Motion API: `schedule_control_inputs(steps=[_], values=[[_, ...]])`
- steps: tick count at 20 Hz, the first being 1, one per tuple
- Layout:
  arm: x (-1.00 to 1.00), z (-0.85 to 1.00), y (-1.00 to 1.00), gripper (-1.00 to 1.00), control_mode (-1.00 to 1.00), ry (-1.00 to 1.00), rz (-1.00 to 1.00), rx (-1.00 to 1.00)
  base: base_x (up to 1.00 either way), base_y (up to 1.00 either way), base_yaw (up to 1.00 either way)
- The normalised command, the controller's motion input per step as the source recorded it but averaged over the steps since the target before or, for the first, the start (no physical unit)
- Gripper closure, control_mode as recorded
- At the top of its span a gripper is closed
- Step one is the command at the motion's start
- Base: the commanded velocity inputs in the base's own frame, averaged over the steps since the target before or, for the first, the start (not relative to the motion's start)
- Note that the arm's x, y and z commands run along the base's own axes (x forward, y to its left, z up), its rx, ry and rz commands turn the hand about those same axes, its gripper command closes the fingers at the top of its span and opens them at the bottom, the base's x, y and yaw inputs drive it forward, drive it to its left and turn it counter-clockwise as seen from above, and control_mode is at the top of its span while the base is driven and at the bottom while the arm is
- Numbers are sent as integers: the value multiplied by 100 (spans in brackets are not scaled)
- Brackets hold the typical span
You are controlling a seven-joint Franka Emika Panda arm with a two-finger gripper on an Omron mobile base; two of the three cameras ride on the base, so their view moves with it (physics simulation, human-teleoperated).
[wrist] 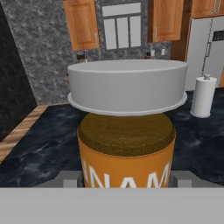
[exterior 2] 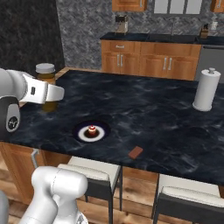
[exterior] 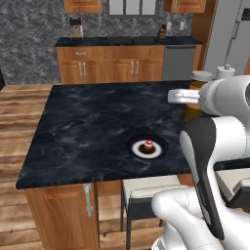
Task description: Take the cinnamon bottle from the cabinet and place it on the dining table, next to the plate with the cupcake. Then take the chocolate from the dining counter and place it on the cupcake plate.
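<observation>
The end effector [wrist: 127,181] is pinching the cinnamon bottle [wrist: 127,144], one finger on each side of its orange body, low down near the letters. It holds the bottle straight up, so the big white cap stays on top and nothing can spill. In the right base view the cinnamon bottle [exterior 2: 47,87] sits by the near left edge of the dark worktop [exterior 2: 144,109], with its bottom at or very close to the top; I cannot tell if it is touching. It is close to the plate [exterior 2: 91,131] with the little cupcake [exterior 2: 92,130], but not right beside it yet. That spot makes sense, since the bottle has to end up next to that plate. The chocolate [exterior 2: 135,152] lies flat near the front edge of the worktop, to the right of the plate and apart from it, waiting for its turn. A white paper towel roll [exterior 2: 206,89] stands far off on the other side. The arm [exterior: 215,146] rises from the base, bends at the elbow, and reaches out flat over the worktop, so the hand comes at the bottle from the side. I think the bottle step is nearly done.
</observation>
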Motion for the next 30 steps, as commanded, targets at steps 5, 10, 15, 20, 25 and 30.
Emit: schedule_control_inputs(steps=[5,10,15,20,25,30], values=[[59,-28,75,100,-100,4,-17,-10,2,4,0],[92,-44,100,100,-100,3,-44,-15,0,0,0],[73,-75,74,100,-100,6,-55,-15,0,0,0],[25,-67,-3,100,-100,9,-29,8,0,0,0],[45,-88,0,100,-100,2,-2,4,0,0,0],[47,-66,-16,100,-100,-1,13,0,0,0,0]])
